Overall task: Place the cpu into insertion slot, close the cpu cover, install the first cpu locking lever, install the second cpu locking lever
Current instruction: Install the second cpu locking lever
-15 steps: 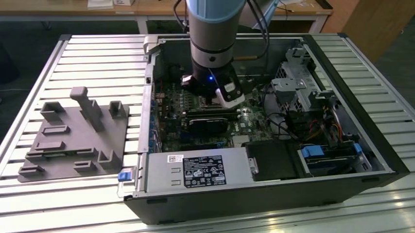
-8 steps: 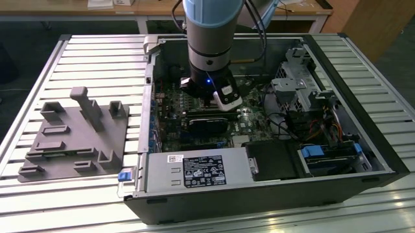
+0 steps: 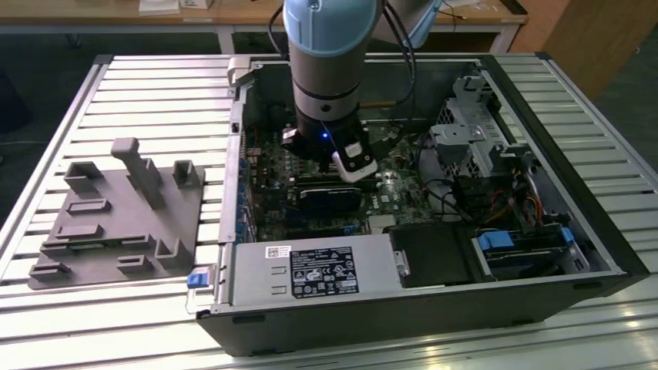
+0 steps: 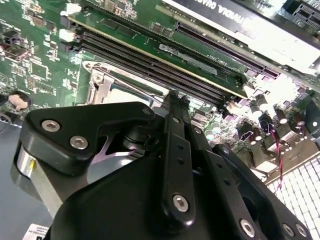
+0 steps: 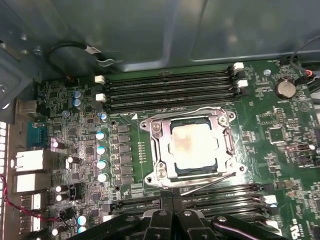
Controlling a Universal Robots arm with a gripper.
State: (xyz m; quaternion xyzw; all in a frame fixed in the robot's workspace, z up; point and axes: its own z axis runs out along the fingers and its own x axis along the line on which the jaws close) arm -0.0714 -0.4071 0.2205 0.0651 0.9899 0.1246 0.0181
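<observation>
The gripper (image 5: 172, 207) is hovering with its jaws pressed together, holding nothing. Just beyond its tips, the chip (image 5: 195, 145) is sitting in the socket (image 5: 190, 175) with the cover frame (image 5: 162, 150) down around it; memory slots (image 5: 170, 90) are lying farther off.

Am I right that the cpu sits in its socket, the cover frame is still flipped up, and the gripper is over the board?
Not quite. In the first wrist view the cpu cover lies flat around the cpu, not flipped up. The rest holds: the chip sits in the insertion slot and the gripper is over the motherboard.
</observation>
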